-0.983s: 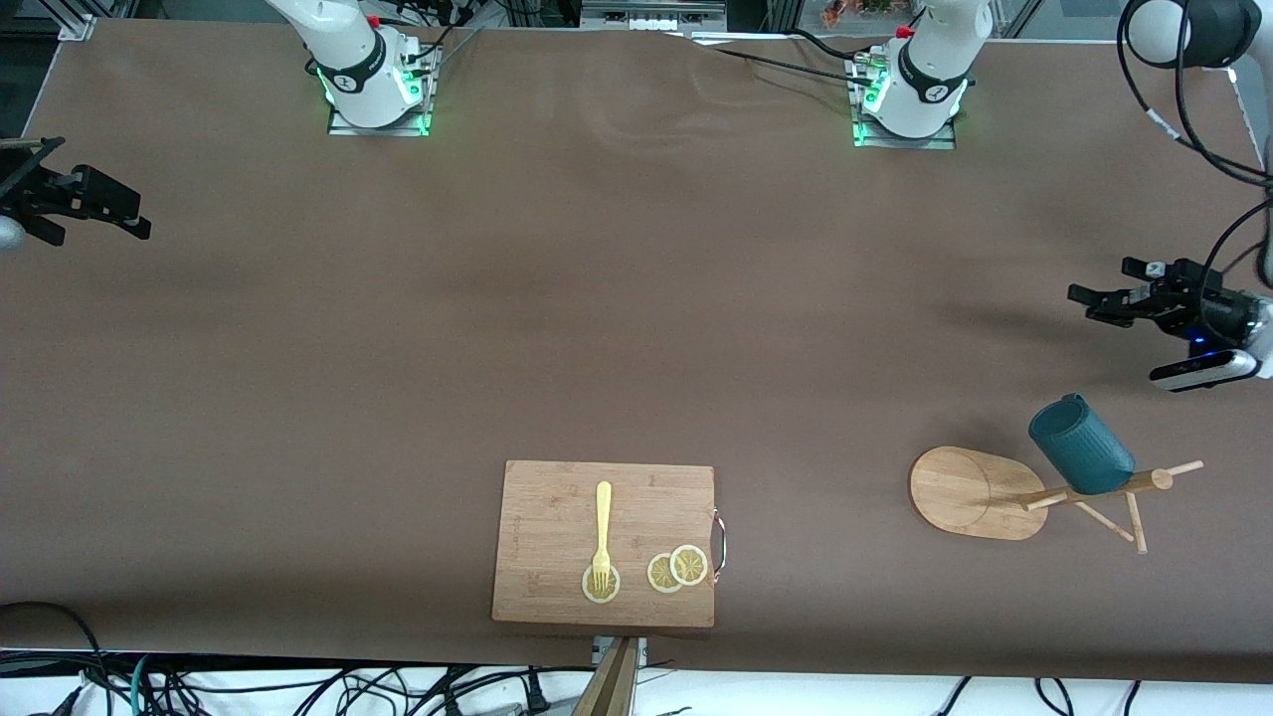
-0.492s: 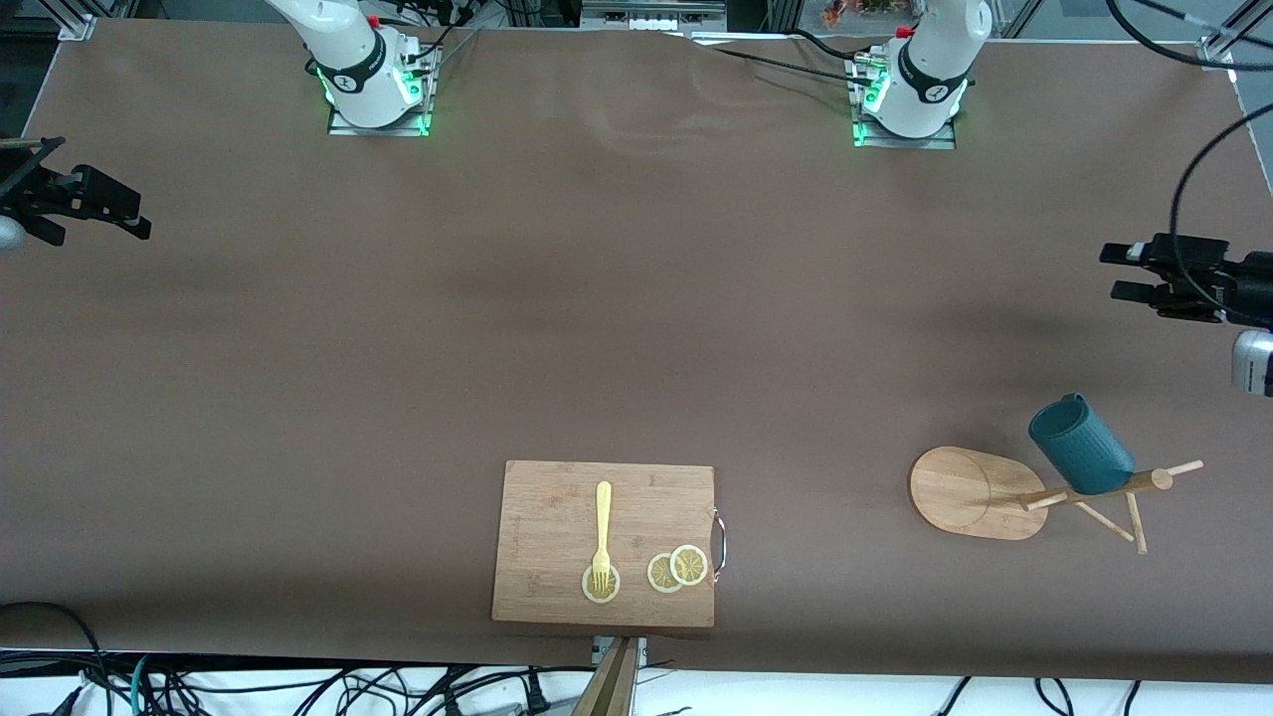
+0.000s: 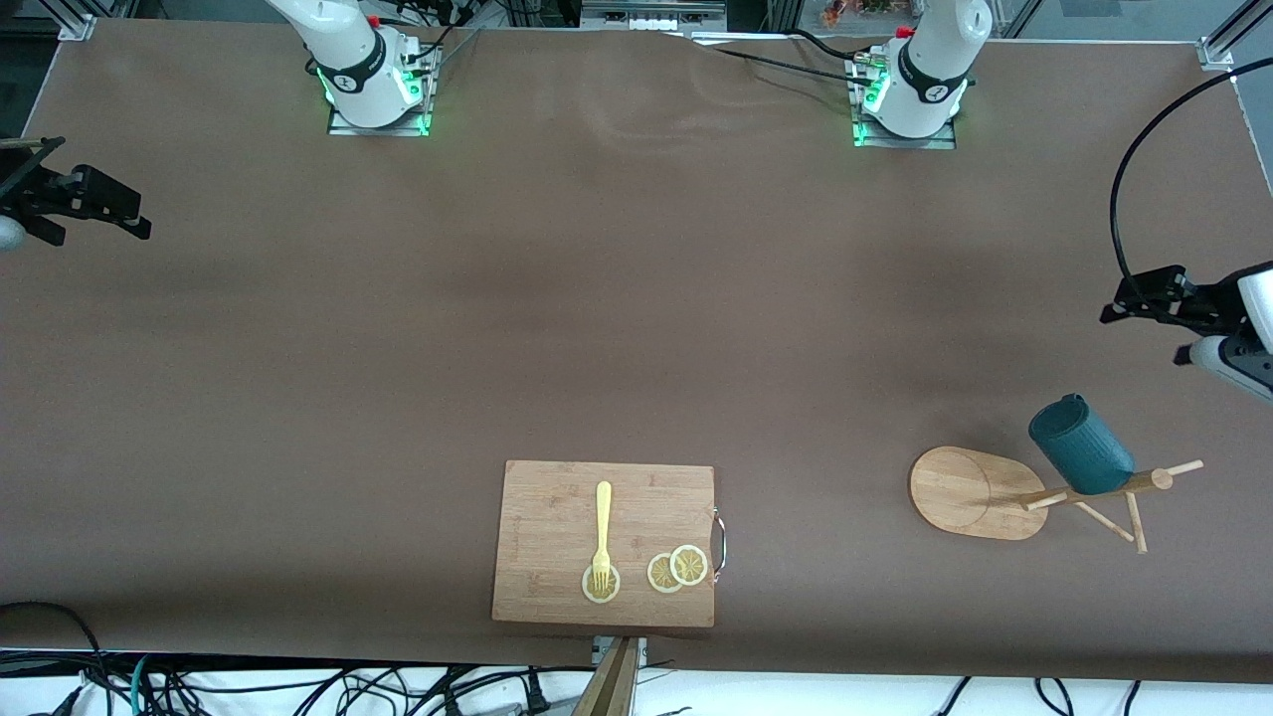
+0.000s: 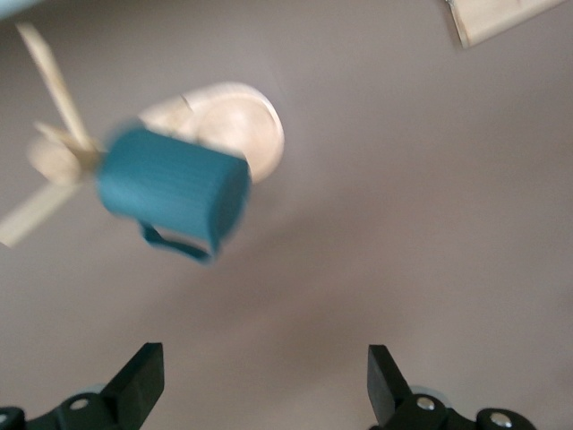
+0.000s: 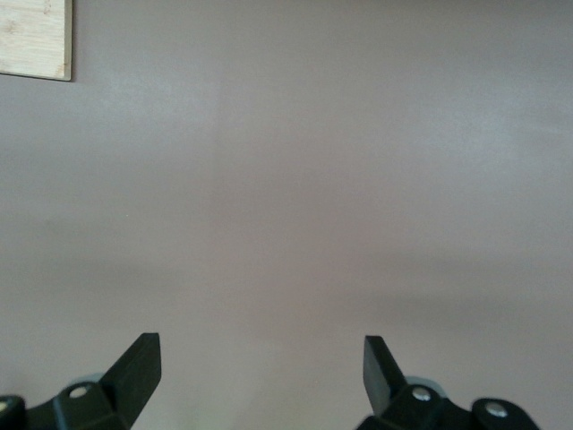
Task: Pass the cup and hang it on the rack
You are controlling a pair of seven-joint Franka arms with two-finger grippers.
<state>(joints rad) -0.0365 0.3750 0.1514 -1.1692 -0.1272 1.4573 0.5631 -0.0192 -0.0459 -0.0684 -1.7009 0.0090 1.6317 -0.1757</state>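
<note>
The dark teal ribbed cup [image 3: 1080, 457] hangs on a peg of the light wooden rack [image 3: 970, 492], near the top of its pole, at the left arm's end of the table. In the left wrist view the cup [image 4: 170, 193] hangs with its handle down in front of the rack's oval base [image 4: 240, 125]. My left gripper [image 3: 1142, 298] is open and empty in the air, apart from the cup, over the table's edge; its jaws stand wide in its wrist view [image 4: 266, 381]. My right gripper [image 3: 121, 211] is open and empty and waits at the right arm's end [image 5: 261, 372].
A bamboo cutting board [image 3: 557, 517] with a yellow fork [image 3: 603, 532] and lemon slices [image 3: 677, 569] lies near the front camera edge, mid-table. Its corner shows in the right wrist view [image 5: 36, 40] and in the left wrist view [image 4: 497, 18].
My left gripper has drawn back from the cup toward the table's edge and turned. The cup stays on the rack. The right arm has not moved.
</note>
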